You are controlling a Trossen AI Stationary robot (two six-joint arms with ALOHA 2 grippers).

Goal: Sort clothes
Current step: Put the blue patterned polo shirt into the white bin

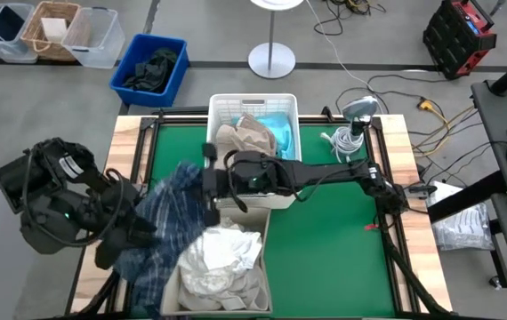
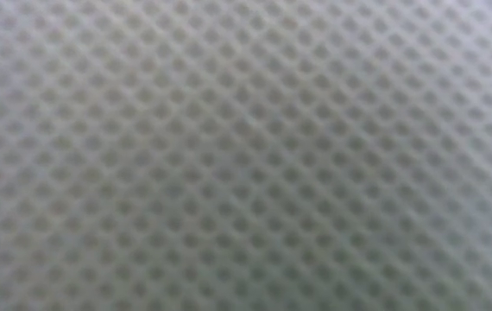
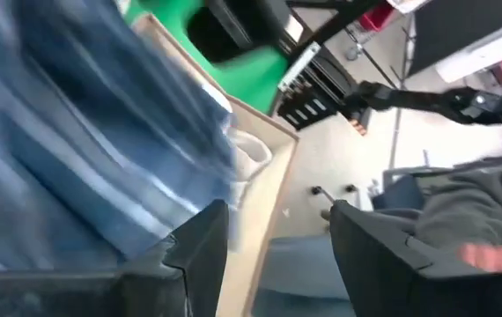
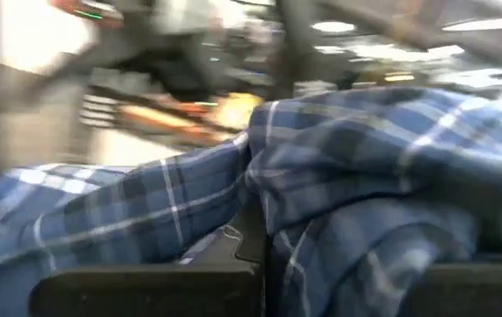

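The blue-and-white plaid shirt (image 1: pixel 166 213) hangs over the table's left part, its lower end near the front edge. My right gripper (image 1: pixel 211 188) reaches in from the right and is shut on the shirt (image 4: pixel 365 176). My left gripper (image 1: pixel 136 233) stands open at the shirt's left side; in the left wrist view nothing is between its fingers (image 3: pixel 277 255), and the shirt (image 3: pixel 75 141) passes beside one finger. White clothes (image 1: pixel 222 253) fill the near bin (image 1: pixel 172 289). Beige (image 1: pixel 246 138) and teal (image 1: pixel 280 133) garments lie in the white basket (image 1: pixel 253 102). My right gripper pinches a bunched fold of the plaid shirt (image 4: pixel 264 198) between its two fingers, several layers together. The fingers come in about level from the table's right side. The cloth hangs slack below and to the left of the hold, its lower part in the air over the table's left edge and the near bin's left rim.
A blue bin (image 1: pixel 151 67) with dark green cloth stands on the floor beyond the far left corner. Cables and a grey device (image 1: pixel 356 124) lie at the far right. The low view is filled by mesh. A person's grey sleeve (image 3: pixel 471 202) shows beyond the table.
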